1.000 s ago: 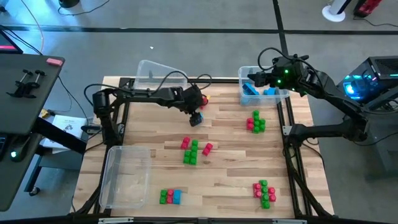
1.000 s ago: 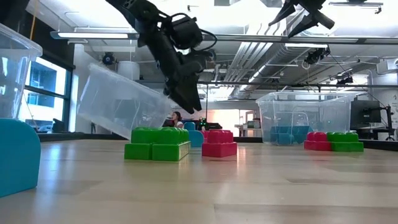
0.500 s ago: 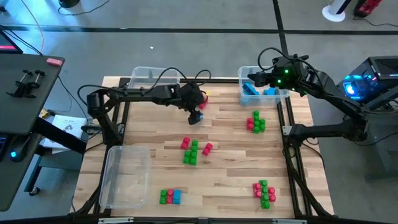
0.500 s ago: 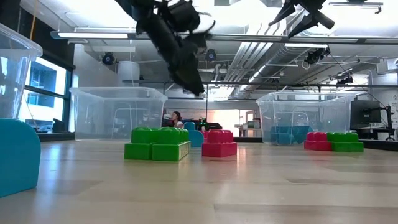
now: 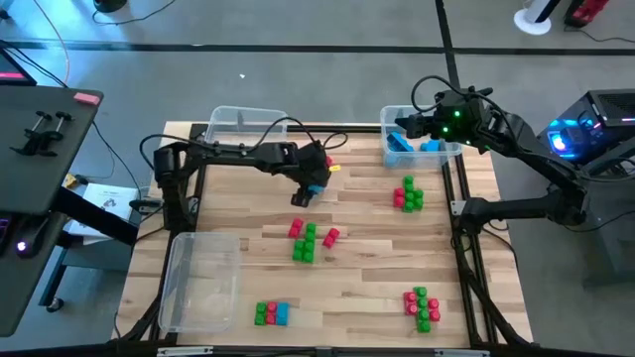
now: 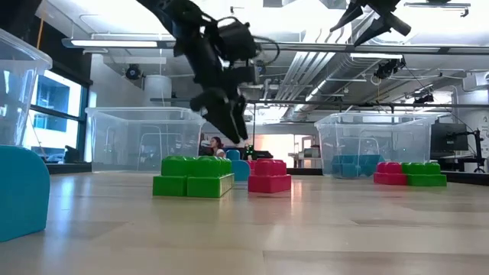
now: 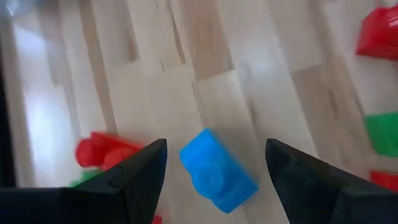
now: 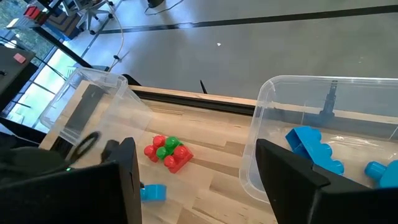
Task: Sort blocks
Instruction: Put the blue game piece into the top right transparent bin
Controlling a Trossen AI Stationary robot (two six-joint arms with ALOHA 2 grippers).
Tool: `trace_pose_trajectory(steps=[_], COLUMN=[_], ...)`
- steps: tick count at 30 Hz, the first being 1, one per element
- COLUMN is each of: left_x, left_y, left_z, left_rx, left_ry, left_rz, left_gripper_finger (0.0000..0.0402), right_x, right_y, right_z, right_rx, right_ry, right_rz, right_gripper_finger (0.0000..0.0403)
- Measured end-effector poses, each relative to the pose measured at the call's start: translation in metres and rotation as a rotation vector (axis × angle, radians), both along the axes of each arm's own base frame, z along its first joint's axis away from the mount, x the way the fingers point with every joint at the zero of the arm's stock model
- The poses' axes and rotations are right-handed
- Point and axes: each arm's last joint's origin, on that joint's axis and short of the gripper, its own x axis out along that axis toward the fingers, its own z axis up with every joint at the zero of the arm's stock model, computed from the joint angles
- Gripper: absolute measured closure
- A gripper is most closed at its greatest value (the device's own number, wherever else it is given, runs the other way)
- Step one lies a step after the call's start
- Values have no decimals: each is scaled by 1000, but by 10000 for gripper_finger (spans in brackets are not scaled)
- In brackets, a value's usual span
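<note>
Sorting is barely begun: a few blue blocks [image 5: 402,144] lie in the right-hand bin [image 5: 389,121], while mixed red-and-green clusters [image 5: 306,241] are scattered across the counter [image 5: 367,268]. The left pincer [image 7: 214,163], fingers apart, hovers over a single blue block [image 7: 217,169] near the counter's middle, apparently lying loose, long axis diagonal between the fingers. The right pincer [image 8: 196,168] hangs spread above the right-hand bin.

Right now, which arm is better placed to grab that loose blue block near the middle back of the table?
The left. Its open left gripper hangs directly over the blue block, fingers either side. The right gripper sits over the bin with blue blocks, farther off.
</note>
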Motion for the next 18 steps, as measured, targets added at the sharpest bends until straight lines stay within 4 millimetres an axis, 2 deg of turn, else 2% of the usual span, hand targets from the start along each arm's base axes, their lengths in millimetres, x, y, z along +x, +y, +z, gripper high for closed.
trace_pose_trajectory(steps=[5, 10, 18], left_x=[-1, -2, 2], left_y=[16, 21, 7], left_z=[-8, -14, -17], left_rx=[-103, -174, -39], left_ry=[-18, -11, 35], left_rz=[180, 227, -19], left_gripper_finger=[141, 141, 145], right_x=[0, 0, 0], right_y=[0, 0, 0], right_z=[0, 0, 0], right_rx=[0, -1, -1], right_ry=[0, 1, 3], right_rz=[0, 1, 2], right_gripper_finger=[202, 202, 202])
